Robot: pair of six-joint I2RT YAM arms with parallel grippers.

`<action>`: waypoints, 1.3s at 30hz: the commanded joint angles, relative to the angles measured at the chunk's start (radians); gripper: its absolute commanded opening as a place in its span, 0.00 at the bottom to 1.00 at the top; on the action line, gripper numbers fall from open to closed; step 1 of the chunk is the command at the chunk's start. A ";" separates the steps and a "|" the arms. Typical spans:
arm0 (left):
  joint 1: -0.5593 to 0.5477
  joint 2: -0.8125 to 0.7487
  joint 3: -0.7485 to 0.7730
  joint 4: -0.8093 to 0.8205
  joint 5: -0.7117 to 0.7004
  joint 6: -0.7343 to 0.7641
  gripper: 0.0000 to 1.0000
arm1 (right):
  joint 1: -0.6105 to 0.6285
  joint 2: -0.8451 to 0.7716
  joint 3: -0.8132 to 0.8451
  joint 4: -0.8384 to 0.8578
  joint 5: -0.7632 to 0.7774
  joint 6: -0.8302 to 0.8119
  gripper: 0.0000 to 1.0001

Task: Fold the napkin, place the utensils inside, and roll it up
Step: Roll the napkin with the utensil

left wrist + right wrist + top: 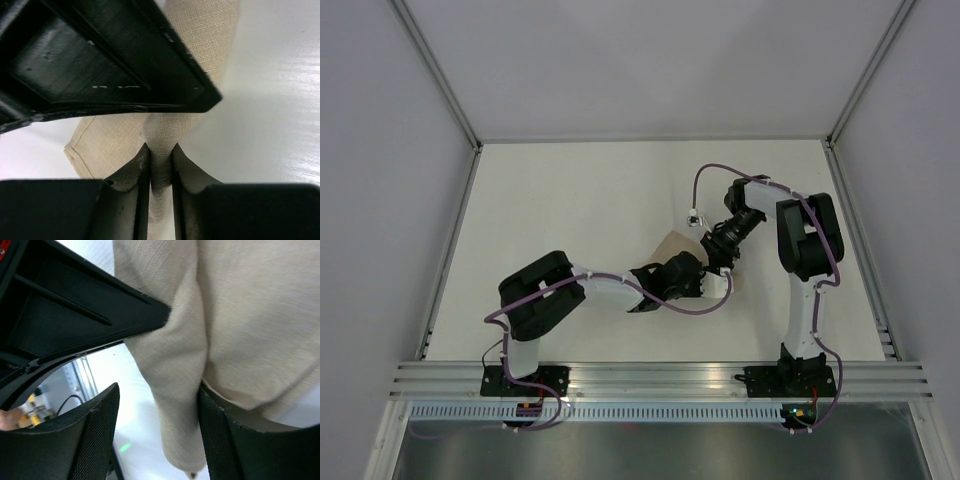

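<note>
The tan napkin [670, 244] lies bunched mid-table, mostly under both wrists. My left gripper [708, 286] comes in from the left. In the left wrist view the left gripper [160, 148] is shut on a pinched ridge of the napkin [200, 40]. My right gripper [721, 259] reaches down from the far right. In the right wrist view the right gripper [159, 390] is open around a rolled fold of the napkin [175, 365], which touches only the right-hand finger [225, 440]. The fork is hidden. A tiny dark tip [191, 474] shows at the roll's end.
The white table [570, 200] is walled by grey panels on the left, back and right. A metal rail [660, 378] runs along the near edge by the arm bases. A purple cable [705, 175] loops above the right wrist.
</note>
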 commanded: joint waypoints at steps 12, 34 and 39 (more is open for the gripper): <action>0.053 0.094 0.117 -0.352 0.352 -0.159 0.04 | -0.201 -0.252 -0.013 0.229 -0.093 0.076 0.70; 0.256 0.361 0.414 -0.718 0.873 -0.388 0.12 | -0.125 -1.076 -0.818 0.960 0.141 0.128 0.77; 0.262 0.395 0.439 -0.726 0.900 -0.419 0.13 | 0.064 -1.084 -0.924 1.051 0.285 0.131 0.78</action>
